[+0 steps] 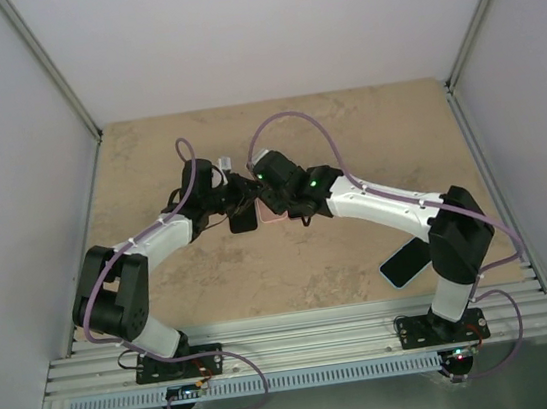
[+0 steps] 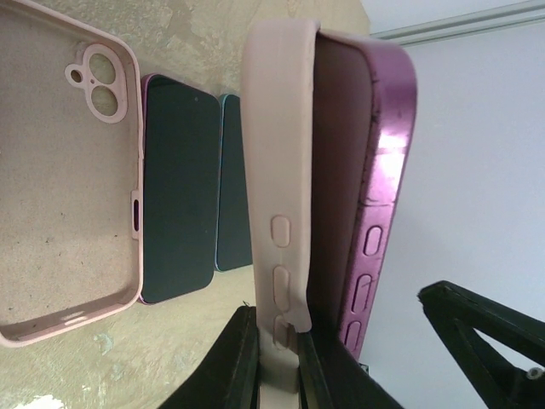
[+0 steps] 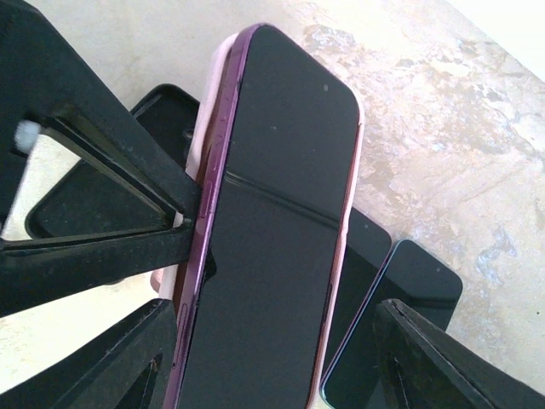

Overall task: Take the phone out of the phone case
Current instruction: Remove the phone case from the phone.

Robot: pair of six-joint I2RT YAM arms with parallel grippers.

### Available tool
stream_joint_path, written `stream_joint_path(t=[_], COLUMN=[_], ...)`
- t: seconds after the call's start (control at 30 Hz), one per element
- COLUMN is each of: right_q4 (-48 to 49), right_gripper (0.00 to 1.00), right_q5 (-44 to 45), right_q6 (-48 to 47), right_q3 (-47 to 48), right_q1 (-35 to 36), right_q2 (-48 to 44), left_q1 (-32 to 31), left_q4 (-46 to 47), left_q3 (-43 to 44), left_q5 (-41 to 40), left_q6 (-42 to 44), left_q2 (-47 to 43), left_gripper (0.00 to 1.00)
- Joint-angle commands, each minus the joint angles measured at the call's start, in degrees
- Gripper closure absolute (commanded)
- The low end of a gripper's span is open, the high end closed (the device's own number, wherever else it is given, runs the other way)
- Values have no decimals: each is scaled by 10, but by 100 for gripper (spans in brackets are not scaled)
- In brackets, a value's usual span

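A purple-framed phone [image 2: 379,162] with a dark screen [image 3: 272,213] is held up above the table, still partly seated in its pale pink phone case [image 2: 277,170]. One long side of the case is peeled away from the phone. My left gripper [image 2: 277,345] is shut on that loose case wall, pinching it between both fingers. My right gripper [image 3: 272,324] straddles the phone's width and is open; a gap shows between the phone and its right finger [image 3: 443,358]. In the top view the two grippers [image 1: 237,194] [image 1: 273,196] meet over the middle of the table.
An empty pink case [image 2: 34,324] lies on the table, with two dark-screened phones [image 2: 179,204] [image 2: 232,187] beside it. Another phone [image 1: 406,265] lies near the right arm's base. A black item [image 1: 243,219] sits under the grippers. Grey walls enclose the table.
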Motion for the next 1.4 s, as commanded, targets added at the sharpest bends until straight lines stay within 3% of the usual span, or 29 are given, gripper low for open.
stream_joint_path(t=[0.0, 0.4, 0.83, 1.0, 1.23, 1.37], right_q4=[3, 14, 39, 48, 67, 70], right_gripper=[36, 39, 58, 59, 52, 60], right_q5=[30, 49, 79, 96, 102, 94], right_q6=[13, 28, 18, 7, -9, -14], right_q3=[-11, -20, -23, -18, -38, -43], right_q1=[3, 3, 2, -3, -18, -21], right_q2=[17, 48, 53, 47, 46, 43], left_q1=[1, 3, 3, 3, 3, 3], left_q4=[40, 51, 68, 71, 80, 81], left_q3=[19, 14, 2, -3, -10, -12], left_q5=[14, 20, 27, 27, 28, 30], left_q6=[-8, -27, -45, -48, -52, -53], left_q2=[-19, -16, -17, -24, -32, -33], left_gripper=[100, 100, 100, 100, 100, 100])
